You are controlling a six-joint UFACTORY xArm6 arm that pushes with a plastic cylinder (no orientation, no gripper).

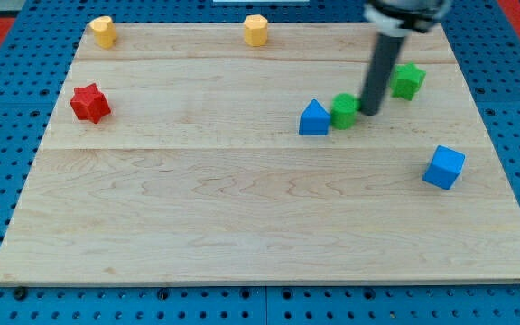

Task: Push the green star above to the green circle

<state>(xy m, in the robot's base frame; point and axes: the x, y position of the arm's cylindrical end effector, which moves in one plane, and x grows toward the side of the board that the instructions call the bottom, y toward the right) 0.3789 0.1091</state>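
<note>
The green circle (344,110) lies right of the board's middle, touching a blue triangular block (313,118) on its left. The green star (408,80) lies up and to the right of the circle, near the board's right side. My rod comes down from the view's top, and my tip (368,111) rests on the board just right of the green circle, below and left of the green star. The tip is close to or touching the circle's right edge.
A blue cube (444,167) lies at the lower right. A red star (89,103) lies at the left. Two yellow blocks (103,31) (255,30) sit along the top edge. The wooden board (242,226) lies on a blue pegboard.
</note>
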